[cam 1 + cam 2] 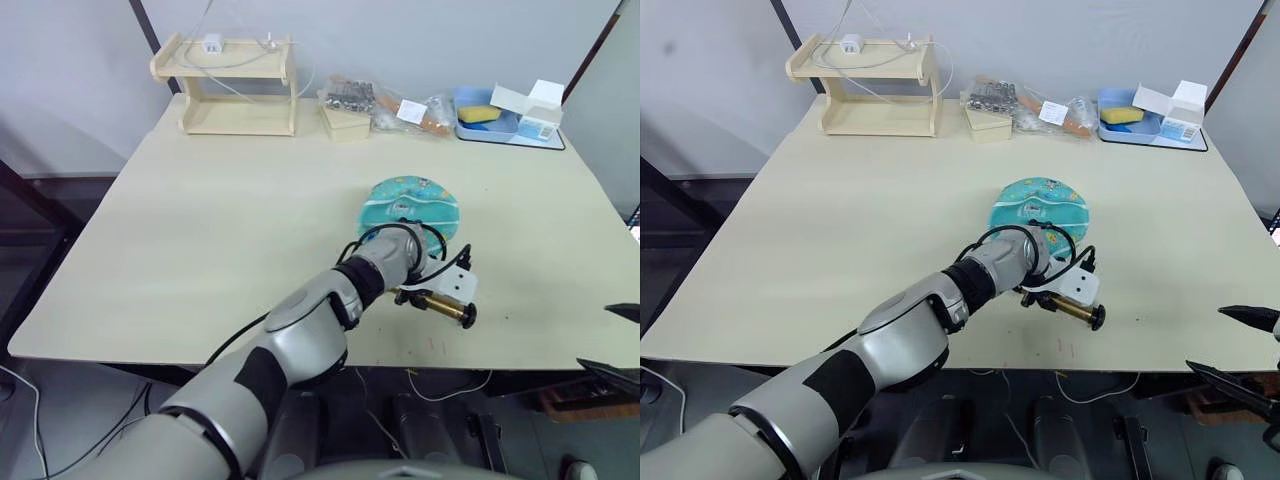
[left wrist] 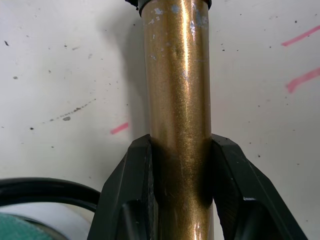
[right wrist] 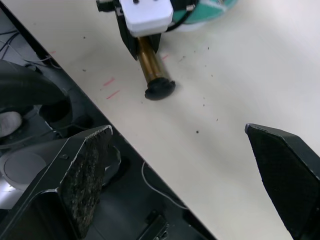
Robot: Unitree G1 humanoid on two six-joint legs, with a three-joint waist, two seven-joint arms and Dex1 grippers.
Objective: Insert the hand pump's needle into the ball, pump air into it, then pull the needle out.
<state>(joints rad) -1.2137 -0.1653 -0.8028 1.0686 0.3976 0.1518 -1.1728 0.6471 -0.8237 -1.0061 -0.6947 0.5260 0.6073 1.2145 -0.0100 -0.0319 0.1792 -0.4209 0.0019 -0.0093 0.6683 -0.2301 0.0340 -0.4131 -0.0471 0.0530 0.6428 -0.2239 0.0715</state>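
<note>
Your left gripper (image 2: 181,165) is clamped on the hand pump (image 2: 177,90), one black finger (image 2: 131,190) pressed against each side of its amber-gold cylinder. The cylinder looks glossy, with scuffs and pale flecks near the black end cap (image 3: 159,89). The pump lies low over the table (image 1: 200,230) near its front edge, just beside the ball (image 1: 409,208), which sits flattened, teal with cartoon prints. A thin black hose (image 1: 1012,234) loops over the wrist near the ball. Your right gripper (image 3: 190,175) hovers high over the table's front edge, fingers spread wide and holding nothing.
</note>
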